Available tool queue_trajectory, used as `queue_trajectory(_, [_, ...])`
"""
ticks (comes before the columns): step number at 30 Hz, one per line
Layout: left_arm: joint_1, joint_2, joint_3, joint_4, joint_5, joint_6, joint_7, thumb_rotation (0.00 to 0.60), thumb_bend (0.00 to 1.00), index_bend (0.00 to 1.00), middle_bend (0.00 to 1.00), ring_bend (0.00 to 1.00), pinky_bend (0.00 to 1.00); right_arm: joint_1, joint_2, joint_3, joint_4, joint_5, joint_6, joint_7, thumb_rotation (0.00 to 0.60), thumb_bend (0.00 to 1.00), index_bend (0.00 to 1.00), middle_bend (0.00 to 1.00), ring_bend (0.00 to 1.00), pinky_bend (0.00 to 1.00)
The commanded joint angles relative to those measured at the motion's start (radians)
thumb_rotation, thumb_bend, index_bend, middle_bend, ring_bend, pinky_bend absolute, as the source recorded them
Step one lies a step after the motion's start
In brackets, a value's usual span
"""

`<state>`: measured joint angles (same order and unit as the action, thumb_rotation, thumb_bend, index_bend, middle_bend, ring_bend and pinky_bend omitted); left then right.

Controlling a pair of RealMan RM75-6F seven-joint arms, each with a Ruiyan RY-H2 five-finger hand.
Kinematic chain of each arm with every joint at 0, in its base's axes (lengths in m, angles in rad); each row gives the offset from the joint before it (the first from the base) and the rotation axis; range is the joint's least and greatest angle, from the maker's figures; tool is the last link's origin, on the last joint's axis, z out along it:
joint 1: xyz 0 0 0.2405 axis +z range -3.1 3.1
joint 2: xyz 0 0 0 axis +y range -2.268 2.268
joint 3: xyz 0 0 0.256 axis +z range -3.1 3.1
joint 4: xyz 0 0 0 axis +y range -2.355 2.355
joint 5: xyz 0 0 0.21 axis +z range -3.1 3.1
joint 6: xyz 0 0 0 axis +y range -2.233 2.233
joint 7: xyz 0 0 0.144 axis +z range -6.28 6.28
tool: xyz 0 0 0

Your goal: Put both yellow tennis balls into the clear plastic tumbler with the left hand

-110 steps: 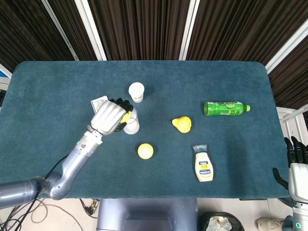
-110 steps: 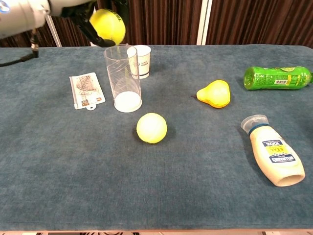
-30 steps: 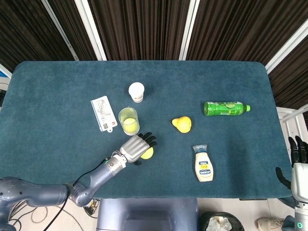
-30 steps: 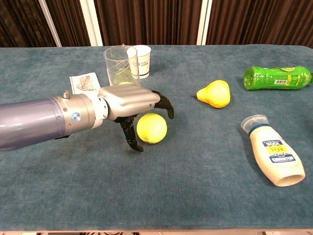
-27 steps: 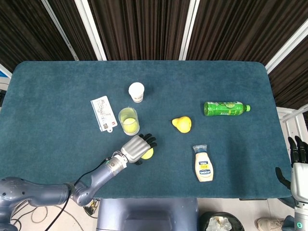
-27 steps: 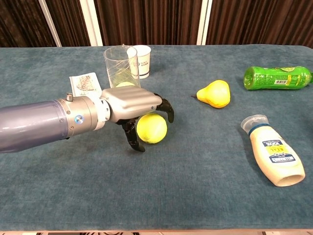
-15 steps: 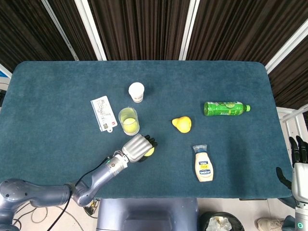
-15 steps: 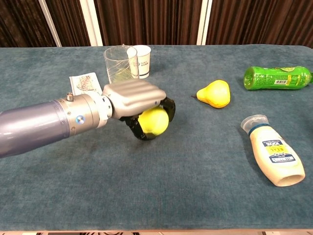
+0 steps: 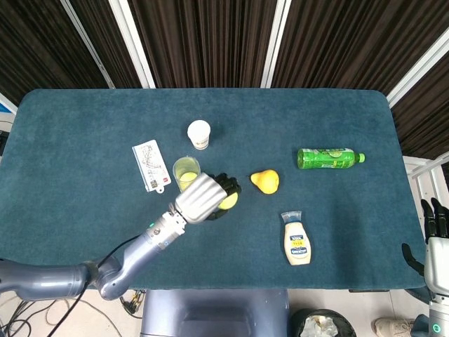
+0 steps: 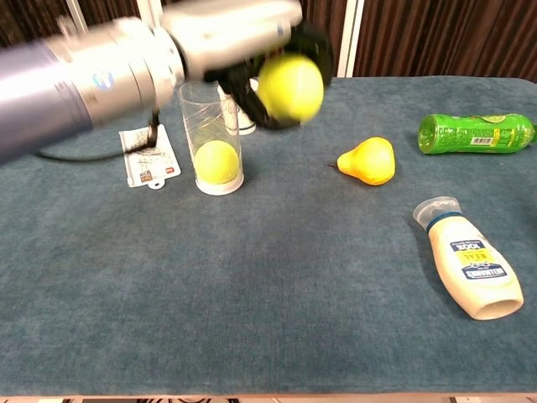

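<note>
My left hand (image 9: 204,196) (image 10: 252,46) grips a yellow tennis ball (image 10: 290,87) (image 9: 229,201) and holds it well above the table, just right of the clear plastic tumbler (image 10: 210,134) (image 9: 186,170). The tumbler stands upright, and the other yellow tennis ball (image 10: 216,162) rests at its bottom. My right hand (image 9: 433,232) hangs beyond the table's right edge in the head view, with its fingers pointing up and nothing in it.
A white paper cup (image 9: 199,133) stands behind the tumbler, and a card packet (image 9: 149,165) lies to its left. To the right are a pear (image 10: 368,160), a green bottle (image 10: 474,133) lying on its side and a mayonnaise bottle (image 10: 467,263).
My left hand closed on the second ball on the table and lifted it up and back toward the tumbler. The right hand has stayed still.
</note>
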<state>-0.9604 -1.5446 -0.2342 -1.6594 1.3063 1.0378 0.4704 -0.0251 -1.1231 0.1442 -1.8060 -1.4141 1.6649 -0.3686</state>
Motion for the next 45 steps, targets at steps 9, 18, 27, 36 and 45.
queue_trajectory(9, [0.083, 0.168, -0.005, -0.046, -0.015, 0.056, -0.028, 0.6, 0.46, 0.48, 0.53, 0.48, 0.67, 0.001, 0.002, 0.0, -0.005, 0.007, -0.006, -0.001, 0.6, 0.34, 0.07, 0.08, 0.12, 0.11])
queue_trajectory(18, [0.104, 0.162, 0.01, 0.088, -0.029, 0.033, -0.125, 0.6, 0.45, 0.47, 0.51, 0.47, 0.67, 0.004, -0.007, -0.004, -0.003, 0.004, -0.009, -0.02, 0.6, 0.34, 0.07, 0.08, 0.12, 0.11])
queue_trajectory(27, [0.075, 0.126, -0.006, 0.102, -0.102, -0.01, -0.07, 0.6, 0.36, 0.45, 0.46, 0.43, 0.67, 0.005, -0.004, -0.005, 0.001, 0.001, -0.011, -0.012, 0.6, 0.34, 0.07, 0.08, 0.12, 0.11])
queue_trajectory(36, [0.055, 0.087, -0.002, 0.092, -0.118, -0.004, 0.006, 0.6, 0.3, 0.43, 0.43, 0.38, 0.56, 0.001, 0.002, -0.003, 0.001, -0.006, 0.0, -0.001, 0.6, 0.34, 0.07, 0.08, 0.12, 0.11])
queue_trajectory(45, [0.043, 0.09, -0.014, 0.06, -0.198, -0.021, 0.056, 0.6, 0.09, 0.35, 0.23, 0.15, 0.28, 0.0, -0.001, 0.001, 0.01, -0.011, 0.008, 0.01, 0.6, 0.34, 0.08, 0.08, 0.12, 0.11])
